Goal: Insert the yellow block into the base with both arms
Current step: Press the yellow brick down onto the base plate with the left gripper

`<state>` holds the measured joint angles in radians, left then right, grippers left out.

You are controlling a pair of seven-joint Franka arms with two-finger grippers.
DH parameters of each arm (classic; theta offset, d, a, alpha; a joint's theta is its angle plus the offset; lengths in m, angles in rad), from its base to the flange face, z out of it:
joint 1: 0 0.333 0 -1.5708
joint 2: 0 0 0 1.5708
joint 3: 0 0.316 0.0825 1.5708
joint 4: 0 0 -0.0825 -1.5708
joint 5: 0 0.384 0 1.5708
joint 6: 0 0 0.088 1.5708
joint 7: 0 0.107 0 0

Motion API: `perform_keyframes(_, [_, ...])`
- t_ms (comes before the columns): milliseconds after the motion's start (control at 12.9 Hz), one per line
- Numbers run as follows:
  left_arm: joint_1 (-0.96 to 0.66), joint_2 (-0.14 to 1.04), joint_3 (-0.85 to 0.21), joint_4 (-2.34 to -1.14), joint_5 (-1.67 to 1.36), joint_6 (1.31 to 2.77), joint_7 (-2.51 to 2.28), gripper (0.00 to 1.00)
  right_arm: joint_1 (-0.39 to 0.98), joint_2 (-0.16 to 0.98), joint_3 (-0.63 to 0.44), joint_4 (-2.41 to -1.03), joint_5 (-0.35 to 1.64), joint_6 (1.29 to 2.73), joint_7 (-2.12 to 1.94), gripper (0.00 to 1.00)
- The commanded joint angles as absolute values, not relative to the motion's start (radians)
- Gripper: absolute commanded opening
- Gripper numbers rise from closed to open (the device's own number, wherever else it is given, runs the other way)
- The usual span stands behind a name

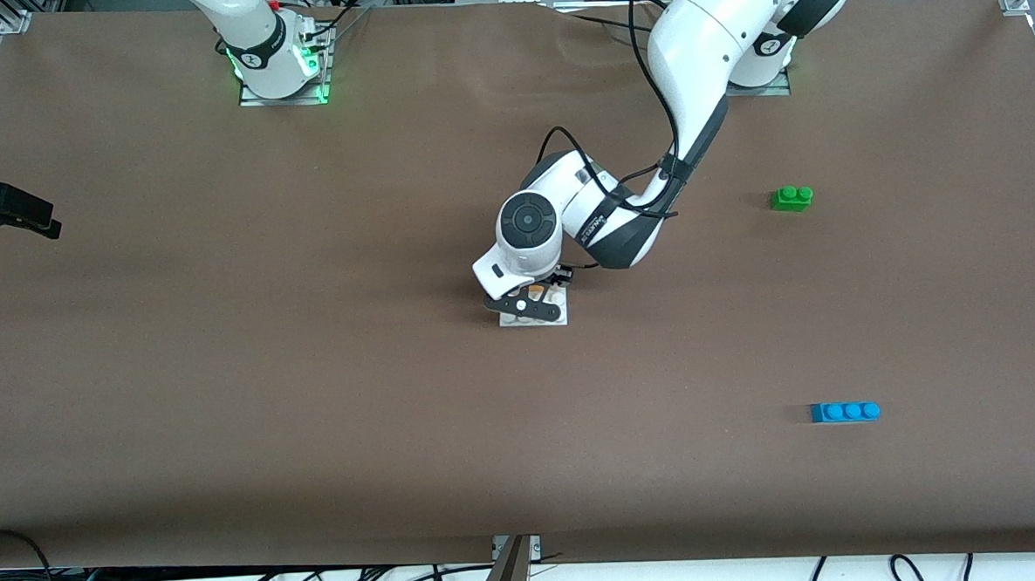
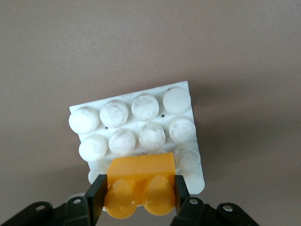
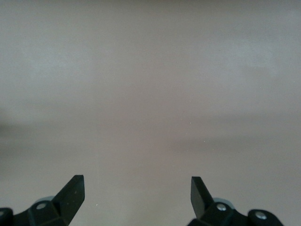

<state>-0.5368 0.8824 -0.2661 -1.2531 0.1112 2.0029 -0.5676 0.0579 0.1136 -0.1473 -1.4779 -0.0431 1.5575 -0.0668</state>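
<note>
The yellow block (image 2: 141,181), a small orange-yellow plastic toy brick with two round studs, was pinched on its two short ends by the left gripper (image 2: 138,195), whose black fingers (image 2: 96,195) were closed on it. It hung low over one edge of the base (image 2: 188,89), a flat square white plastic plate with rows of round studs; whether the block touched those studs could not be told. The base lay near the middle of the brown table (image 1: 224,382), well away from every edge.

The block looked light, rigid and smooth, so it seemed likely to slip or twist if pressed off-centre; the flat end faces appeared the sound place to hold it. The base looked light enough to slide under a push.

The right gripper (image 3: 137,193) waited with its jaws spread wide and empty, over bare table at the right arm's end, near the table's side edge.

A green two-stud brick (image 1: 791,197) and a blue three-stud brick (image 1: 844,412) lay toward the left arm's end.
</note>
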Motion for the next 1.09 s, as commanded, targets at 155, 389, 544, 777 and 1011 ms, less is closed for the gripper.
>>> perform_keyframes(155, [-0.54, 0.899, -0.267, -1.221, 0.087, 1.993, -0.551, 0.13, 0.044, 0.109, -0.138, -1.482, -0.052, 1.557, -0.083, 1.0])
perform_keyframes(389, [-0.549, 0.902, -0.267, -1.223, 0.09, 1.993, -0.551, 0.13, 0.044, 0.112, -0.14, -1.48, -0.052, 1.557, -0.083, 1.0])
perform_keyframes(544, [-0.549, 0.905, -0.265, -1.226, 0.092, 1.994, -0.551, 0.13, 0.044, 0.114, -0.14, -1.48, -0.052, 1.557, -0.083, 1.0])
perform_keyframes(777, [-0.551, 0.907, -0.265, -1.229, 0.092, 1.994, -0.548, 0.14, 0.044, 0.114, -0.14, -1.48, -0.052, 1.557, -0.083, 1.0])
perform_keyframes(1011, [-0.552, 0.922, -0.265, -1.229, 0.095, 1.999, -0.551, 0.14, 0.044, 0.114, -0.14, -1.48, -0.052, 1.557, -0.083, 1.0])
